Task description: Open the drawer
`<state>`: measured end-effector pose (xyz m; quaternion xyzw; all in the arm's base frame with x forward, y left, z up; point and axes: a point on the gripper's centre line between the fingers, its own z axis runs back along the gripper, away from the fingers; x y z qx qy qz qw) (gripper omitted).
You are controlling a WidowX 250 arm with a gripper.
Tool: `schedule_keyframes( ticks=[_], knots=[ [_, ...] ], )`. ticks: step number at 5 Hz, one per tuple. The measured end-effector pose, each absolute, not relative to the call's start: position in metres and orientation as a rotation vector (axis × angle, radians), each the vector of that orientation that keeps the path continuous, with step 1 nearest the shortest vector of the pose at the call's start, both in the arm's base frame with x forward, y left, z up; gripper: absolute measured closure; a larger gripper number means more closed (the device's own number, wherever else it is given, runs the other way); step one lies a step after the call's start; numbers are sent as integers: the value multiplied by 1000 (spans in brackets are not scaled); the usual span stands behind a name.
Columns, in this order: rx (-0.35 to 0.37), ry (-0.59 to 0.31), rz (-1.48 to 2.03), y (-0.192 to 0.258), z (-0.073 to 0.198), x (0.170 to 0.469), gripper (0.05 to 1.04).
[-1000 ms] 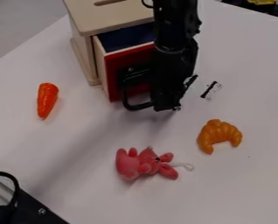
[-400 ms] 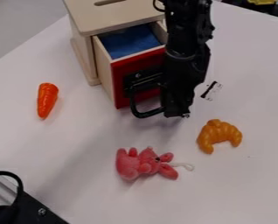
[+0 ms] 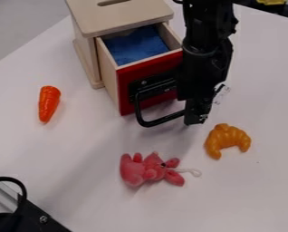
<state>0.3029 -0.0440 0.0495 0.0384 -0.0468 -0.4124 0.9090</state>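
Observation:
The black gripper (image 3: 198,113) hangs down at the front right of the drawer, its tip low over the table beside the right end of the black handle (image 3: 147,123). The drawer (image 3: 125,80), with a red front and blue lining, stands pulled out of the wooden box (image 3: 119,16). The handle sticks out from the red front and runs toward the gripper; whether the two touch is hard to tell. The gripper and arm cover the right edge of the drawer front.
On the white table (image 3: 80,158), an orange carrot (image 3: 49,104) lies left of the drawer. A pink plush toy (image 3: 150,170) lies in front, and a toy croissant (image 3: 227,139) is close to the gripper's right. Black equipment (image 3: 25,217) occupies the lower left corner.
The gripper has moved right and slightly toward the camera. The drawer has slid further out of the box, showing more of its blue inside.

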Motion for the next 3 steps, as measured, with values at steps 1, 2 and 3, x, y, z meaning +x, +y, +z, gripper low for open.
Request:
schedule_keyframes(
  ticks=[1, 2, 3],
  knots=[
    [88, -106, -853, -43, 56, 303, 79],
    [96, -139, -829, -41, 75, 302, 83],
    [91, -187, -803, -41, 99, 302, 83]
  ],
)
